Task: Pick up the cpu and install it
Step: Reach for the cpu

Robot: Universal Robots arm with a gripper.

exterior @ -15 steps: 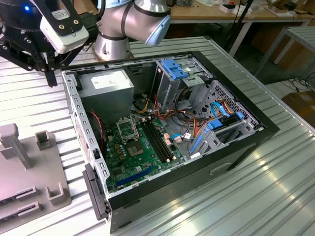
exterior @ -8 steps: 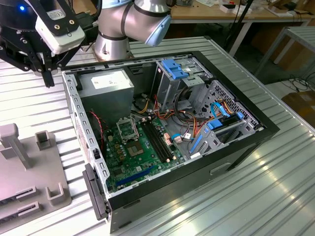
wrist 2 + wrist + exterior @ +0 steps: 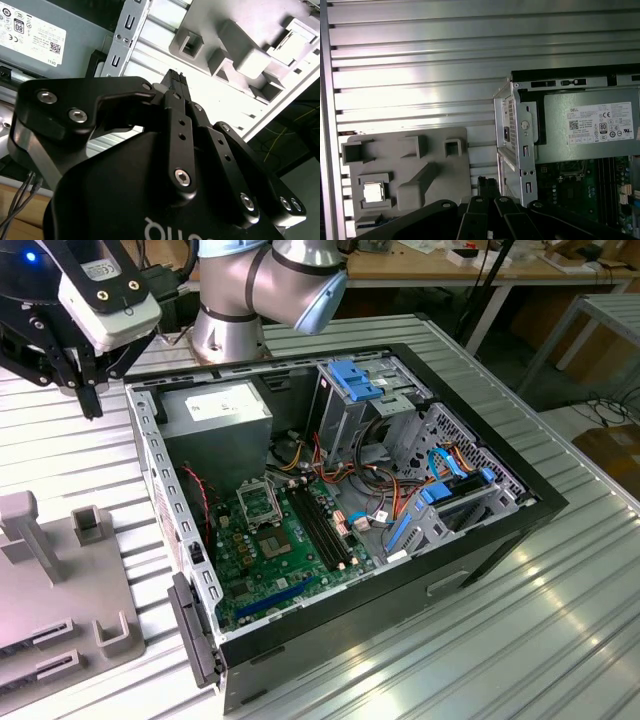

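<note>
The cpu [image 3: 372,192], a small silver-grey square, lies in a square pocket of the grey holder block [image 3: 435,150] on the slatted table, beside the open computer case. My gripper [image 3: 90,405] hangs above the table at the exterior view's upper left, just outside the case's corner. It is well apart from the cpu. Its black fingers [image 3: 174,80] are shut together with nothing between them, and the tips [image 3: 487,184] point down between the block and the case wall. Inside the case lies the green motherboard [image 3: 270,550] with its metal-framed socket [image 3: 261,502].
The case's steel wall [image 3: 520,135] and the grey power supply [image 3: 215,405] stand close to the gripper. Drive cages with blue clips [image 3: 355,380], cables and black memory slots [image 3: 320,525] crowd the case. The holder block [image 3: 60,590] has raised posts. The arm's base [image 3: 230,320] stands behind the case.
</note>
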